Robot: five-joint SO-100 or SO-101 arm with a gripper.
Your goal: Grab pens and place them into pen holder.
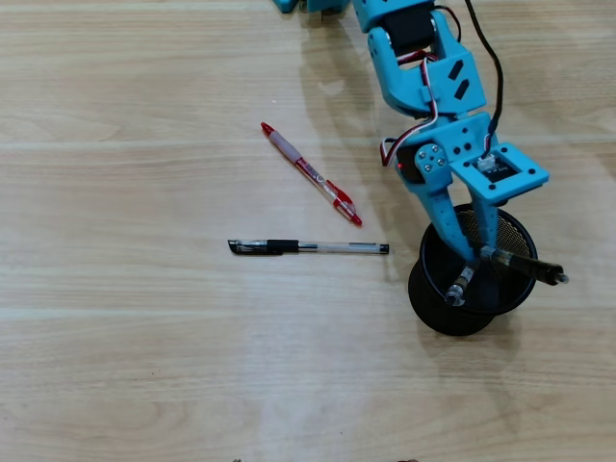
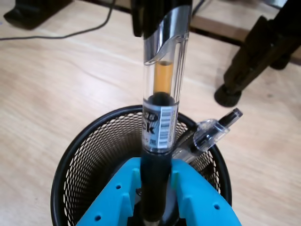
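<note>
My gripper (image 1: 474, 258) (image 2: 155, 176) hangs over the black mesh pen holder (image 1: 438, 322) (image 2: 101, 155), shut on a clear-barrelled black pen (image 1: 520, 266) (image 2: 162, 94). That pen sticks out past the holder's rim. A second pen (image 1: 458, 287) (image 2: 209, 134) stands inside the holder, leaning on its rim. Two pens lie on the wooden table to the left in the overhead view. One is a red pen (image 1: 310, 173), lying diagonally. Below it lies a clear pen with a black cap (image 1: 308, 247), level with the view.
The blue arm (image 1: 414, 58) reaches down from the top edge with a black cable beside it. In the wrist view, black furniture legs (image 2: 254, 52) and a cable (image 2: 70, 34) sit beyond the holder.
</note>
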